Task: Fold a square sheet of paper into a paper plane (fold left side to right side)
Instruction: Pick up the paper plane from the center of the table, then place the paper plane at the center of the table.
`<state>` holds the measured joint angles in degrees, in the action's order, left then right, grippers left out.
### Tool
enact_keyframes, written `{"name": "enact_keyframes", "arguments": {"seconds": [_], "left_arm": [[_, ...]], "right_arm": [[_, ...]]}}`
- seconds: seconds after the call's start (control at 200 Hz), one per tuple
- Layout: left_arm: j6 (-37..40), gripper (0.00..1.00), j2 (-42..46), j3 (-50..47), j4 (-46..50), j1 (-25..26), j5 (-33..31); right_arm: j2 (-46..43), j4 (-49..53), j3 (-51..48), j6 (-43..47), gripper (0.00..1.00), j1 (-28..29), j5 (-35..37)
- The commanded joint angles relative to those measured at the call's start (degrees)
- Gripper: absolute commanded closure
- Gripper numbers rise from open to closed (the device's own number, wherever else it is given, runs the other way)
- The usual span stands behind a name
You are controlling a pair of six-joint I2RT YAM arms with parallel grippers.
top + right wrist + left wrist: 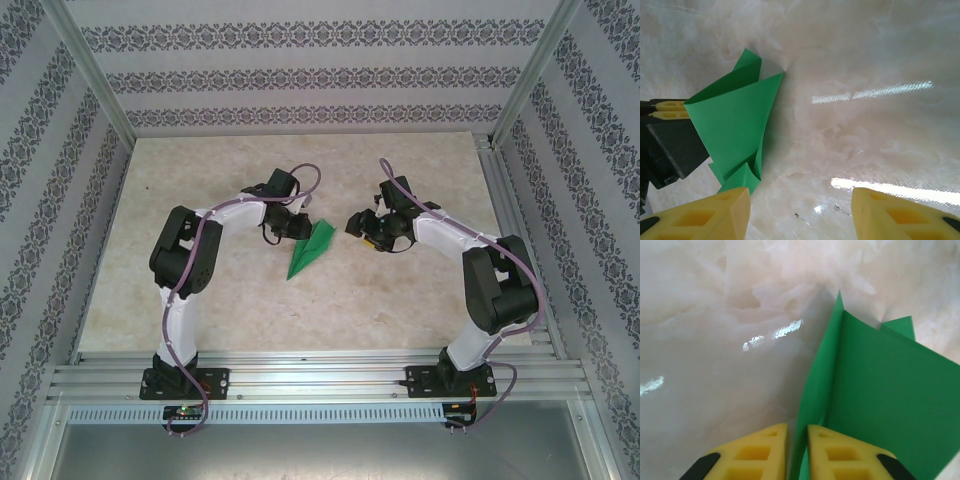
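The bright green paper plane [310, 250] lies mid-table as a narrow folded dart, its point towards the near edge. In the left wrist view one raised flap of the paper plane [880, 390] stands up between my yellow fingers. My left gripper [797, 430] is closing on that flap's edge, at the plane's far left end [292, 228]. My right gripper [362, 230] hovers just right of the plane, open, with bare table between its fingertips [800, 192]. From the right wrist the paper plane [735, 120] shows its layered folds, with the left gripper's fingers [665, 110] at its far side.
The marble-patterned table [250, 310] is bounded by aluminium rails [320, 370] at the near edge and upright posts at the corners. Patterned walls close in the back and sides.
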<state>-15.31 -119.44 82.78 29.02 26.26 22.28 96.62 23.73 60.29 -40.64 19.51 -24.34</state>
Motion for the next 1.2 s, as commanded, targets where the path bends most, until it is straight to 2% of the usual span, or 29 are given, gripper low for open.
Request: {"name": "enact_keyframes", "arguments": {"seconds": [0.0, 0.14, 0.35, 0.49, 0.764, 1.194], "left_arm": [[-1.47, 0.89, 1.15, 0.55, -1.12, -0.37, 2.56], [-7.01, 0.95, 6.58, -3.46, -3.11, -0.49, 1.76], [-27.71, 1.00, 16.09, -15.05, -12.90, -0.90, -3.15], [-37.13, 1.00, 19.53, -20.26, -19.04, -0.94, -4.31], [-39.80, 1.00, 20.08, -22.20, -21.33, -0.89, -4.89], [-40.84, 1.00, 18.91, -22.00, -22.28, -0.86, -4.01]], "right_arm": [[-0.59, -0.07, 1.23, -0.12, 0.44, 1.00, 0.37], [-2.65, 1.81, 2.30, -0.24, 0.45, 3.20, 3.51], [-4.60, 5.10, 6.64, -0.72, 0.44, 11.46, 9.36], [-3.56, 5.72, 9.00, -1.24, 0.40, 16.09, 12.22], [1.90, 5.76, 12.60, -0.41, 0.32, 18.39, 9.28], [6.95, 6.35, 14.07, 0.38, 0.38, 20.73, 9.52]]}}
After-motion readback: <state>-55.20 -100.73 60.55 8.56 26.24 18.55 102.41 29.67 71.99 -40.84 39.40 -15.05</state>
